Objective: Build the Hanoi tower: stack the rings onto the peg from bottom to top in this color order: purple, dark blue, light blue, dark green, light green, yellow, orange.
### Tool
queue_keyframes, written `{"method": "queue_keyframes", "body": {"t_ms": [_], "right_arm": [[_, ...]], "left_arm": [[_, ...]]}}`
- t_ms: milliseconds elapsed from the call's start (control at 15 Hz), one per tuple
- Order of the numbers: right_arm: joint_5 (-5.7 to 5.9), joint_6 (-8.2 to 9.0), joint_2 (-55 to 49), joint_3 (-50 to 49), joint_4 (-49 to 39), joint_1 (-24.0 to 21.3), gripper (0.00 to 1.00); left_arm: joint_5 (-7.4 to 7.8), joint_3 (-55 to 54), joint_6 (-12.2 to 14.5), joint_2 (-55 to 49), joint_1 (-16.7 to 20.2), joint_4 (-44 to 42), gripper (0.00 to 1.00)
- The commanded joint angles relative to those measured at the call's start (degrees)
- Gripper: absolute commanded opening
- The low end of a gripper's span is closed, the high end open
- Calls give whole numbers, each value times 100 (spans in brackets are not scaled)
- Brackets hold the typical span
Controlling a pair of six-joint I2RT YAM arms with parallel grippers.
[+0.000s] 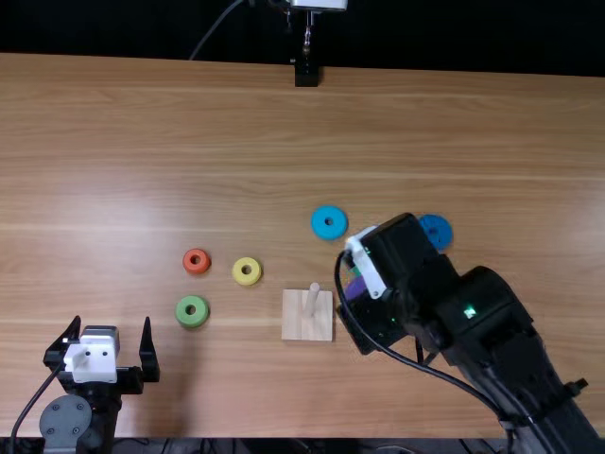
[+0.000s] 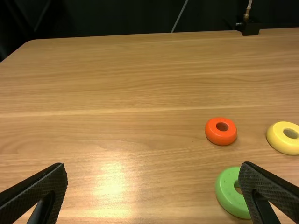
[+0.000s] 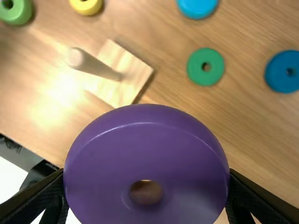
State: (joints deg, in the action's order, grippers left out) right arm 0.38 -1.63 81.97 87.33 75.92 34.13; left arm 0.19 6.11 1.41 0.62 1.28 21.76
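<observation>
While the right pincer [image 1: 356, 289] pinches the purple ring [image 3: 145, 161] above the counter [image 1: 142, 161], near the upright peg [image 1: 313, 301], the left pincer [image 1: 112, 323] is spread. Orange ring [image 1: 197, 261], yellow ring [image 1: 248, 271], light green ring [image 1: 182, 311]: left of the wooden base [image 1: 295, 324]. Light blue ring [image 1: 329, 210], dark green ring [image 3: 205, 77], dark blue ring [image 3: 278, 77]: flat, apart.

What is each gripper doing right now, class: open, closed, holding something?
Left gripper: open, empty.
Right gripper: closed on the purple ring, its fingers at opposite sides.
</observation>
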Motion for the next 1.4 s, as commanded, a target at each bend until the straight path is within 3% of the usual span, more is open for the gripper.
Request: {"method": "queue_keyframes", "body": {"t_ms": [0,400,733,1333], "right_arm": [[-28,-90,231,408,8,147,5],[-59,-80,847,1032,8,208,5],[-80,-16,1022,1164,-45,700,5],[-59,-6,1497,1243,-87,683,5]], "left_arm": [[-19,-611,17,-62,48,376,100],[-19,-611,17,-62,48,376,100],[-19,-611,17,-62,48,376,100],[-19,-611,17,-62,48,376,100]]}}
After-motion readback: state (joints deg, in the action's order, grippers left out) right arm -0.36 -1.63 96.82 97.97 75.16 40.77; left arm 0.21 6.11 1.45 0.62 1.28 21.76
